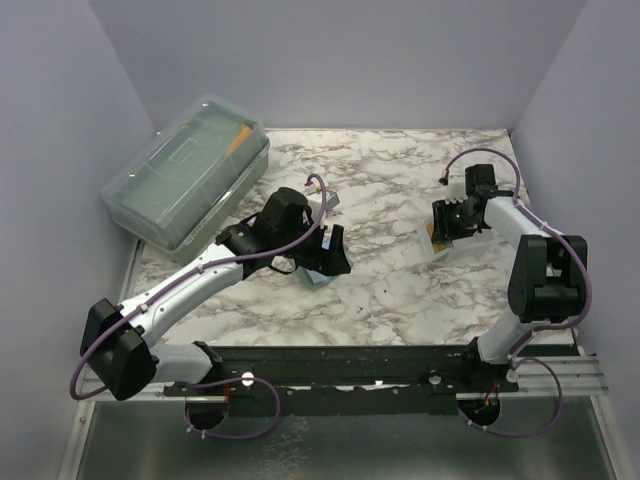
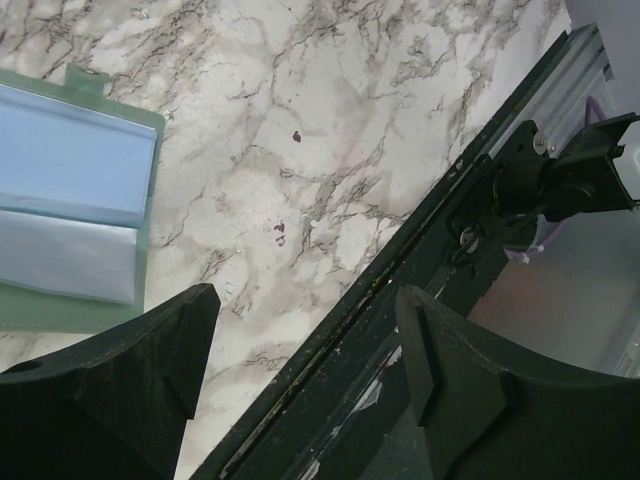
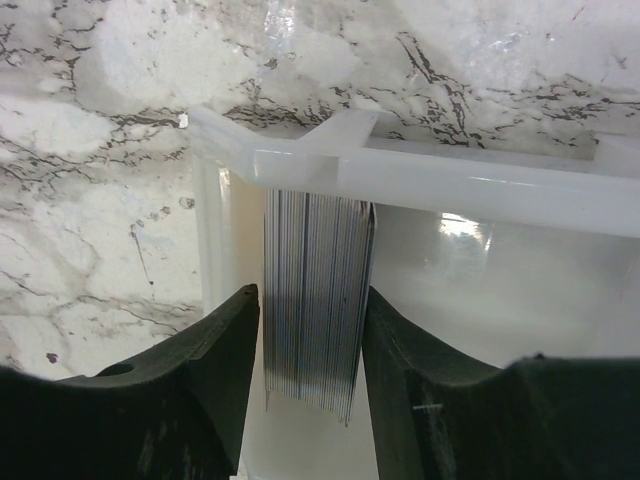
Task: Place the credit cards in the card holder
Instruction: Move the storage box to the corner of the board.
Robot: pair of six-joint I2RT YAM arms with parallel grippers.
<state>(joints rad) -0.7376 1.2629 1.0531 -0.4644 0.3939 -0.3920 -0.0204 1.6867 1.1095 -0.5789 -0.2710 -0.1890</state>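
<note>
The card holder (image 2: 70, 200) lies open on the marble table, sage-green with clear bluish pockets, at the left of the left wrist view. In the top view only its edge (image 1: 319, 279) shows under the left gripper (image 1: 330, 255). My left gripper (image 2: 305, 340) is open and empty, above the table beside the holder. The credit cards (image 3: 318, 250) stand as a stack on edge in the white tray (image 3: 450, 180). My right gripper (image 3: 311, 290) reaches into the tray (image 1: 438, 252) with one finger on each side of the stack. A thin gap shows at the left finger.
A big translucent lidded box (image 1: 190, 170) stands at the back left. The black mounting rail (image 2: 400, 300) runs along the table's near edge, under the left gripper. Grey walls close in the table on three sides.
</note>
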